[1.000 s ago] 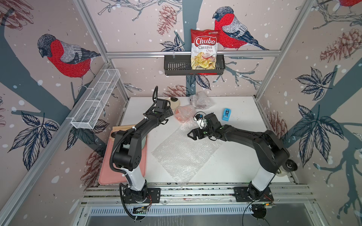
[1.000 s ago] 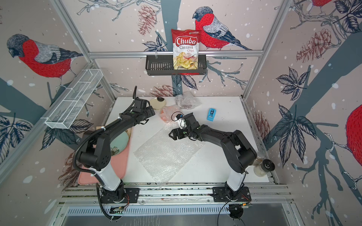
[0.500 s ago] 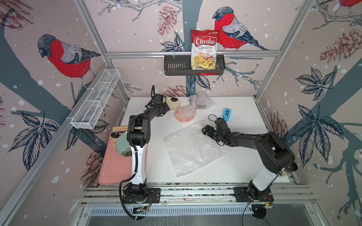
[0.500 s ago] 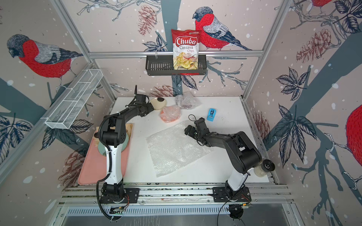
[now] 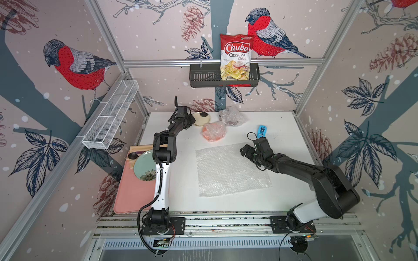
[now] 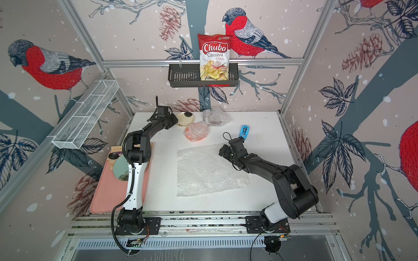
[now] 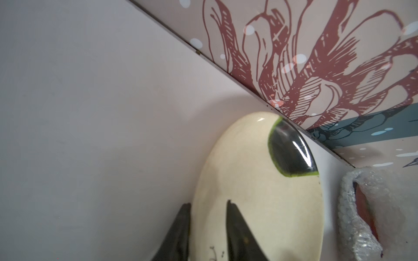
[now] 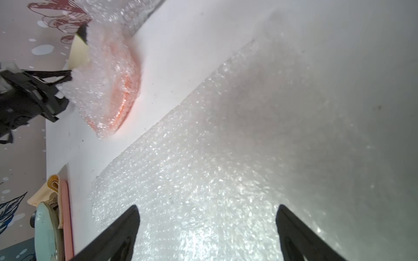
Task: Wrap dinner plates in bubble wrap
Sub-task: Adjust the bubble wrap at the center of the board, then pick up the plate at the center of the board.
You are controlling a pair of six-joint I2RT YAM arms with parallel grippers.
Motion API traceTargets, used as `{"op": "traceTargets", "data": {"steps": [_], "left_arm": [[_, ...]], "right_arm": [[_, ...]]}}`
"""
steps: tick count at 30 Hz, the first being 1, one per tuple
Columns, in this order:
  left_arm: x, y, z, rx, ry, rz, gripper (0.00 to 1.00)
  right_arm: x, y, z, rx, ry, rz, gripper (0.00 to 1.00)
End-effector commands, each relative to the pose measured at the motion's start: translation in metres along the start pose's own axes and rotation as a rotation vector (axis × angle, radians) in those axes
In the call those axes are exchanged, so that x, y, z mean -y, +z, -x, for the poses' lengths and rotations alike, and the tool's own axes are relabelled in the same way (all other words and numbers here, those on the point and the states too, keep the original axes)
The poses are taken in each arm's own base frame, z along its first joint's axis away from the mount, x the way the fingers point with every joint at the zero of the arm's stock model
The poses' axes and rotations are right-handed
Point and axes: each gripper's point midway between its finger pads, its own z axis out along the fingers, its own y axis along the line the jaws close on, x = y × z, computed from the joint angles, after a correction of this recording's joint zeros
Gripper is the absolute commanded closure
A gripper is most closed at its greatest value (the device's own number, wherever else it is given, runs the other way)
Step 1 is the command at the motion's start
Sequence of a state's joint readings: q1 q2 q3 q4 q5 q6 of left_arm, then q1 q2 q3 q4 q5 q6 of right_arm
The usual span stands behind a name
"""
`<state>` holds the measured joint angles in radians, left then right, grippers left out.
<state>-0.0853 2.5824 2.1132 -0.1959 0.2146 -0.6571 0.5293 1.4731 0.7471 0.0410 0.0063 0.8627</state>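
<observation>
Beyond the flat bubble wrap (image 5: 230,169), orange plate (image 5: 213,131) and dark plate (image 5: 233,116) lie wrapped; left gripper (image 7: 208,203) clamps the bare cream plate (image 7: 248,180), right gripper (image 8: 208,206) stands apart over the wrap; seemingly one plate left

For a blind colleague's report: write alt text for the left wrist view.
Two dark fingers pinch the rim of a cream plate with a dark patch, on the white table close to the patterned wall. A bubble-wrapped bundle showing red inside sits just beside the plate.
</observation>
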Motion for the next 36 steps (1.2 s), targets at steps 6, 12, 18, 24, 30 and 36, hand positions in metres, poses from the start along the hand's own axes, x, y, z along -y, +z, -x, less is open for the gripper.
{"op": "traceTargets", "data": {"steps": [6,12,18,24,30,36], "left_arm": [[-0.019,-0.018,-0.003,0.000,-0.070,-0.008,1.00],[-0.019,-0.083,0.020,0.138,-0.080,-0.042,1.00],[-0.021,-0.183,0.030,0.269,-0.028,0.019,1.00],[-0.001,-0.251,-0.044,0.165,0.014,-0.062,1.00],[0.042,-0.274,-0.179,-0.085,0.060,-0.255,1.00],[0.064,-0.277,-0.287,-0.264,0.026,-0.342,1.00]], "right_arm": [[0.029,-0.028,0.033,0.107,0.023,-0.028,0.06],[0.053,-0.057,0.062,0.194,0.082,-0.039,0.06],[0.059,-0.073,0.073,0.244,0.074,0.006,0.06],[0.030,-0.062,0.058,0.125,-0.055,0.187,0.06],[0.022,-0.059,0.056,0.081,-0.091,0.212,0.06],[0.018,-0.067,0.051,0.065,-0.114,0.236,0.02]]}}
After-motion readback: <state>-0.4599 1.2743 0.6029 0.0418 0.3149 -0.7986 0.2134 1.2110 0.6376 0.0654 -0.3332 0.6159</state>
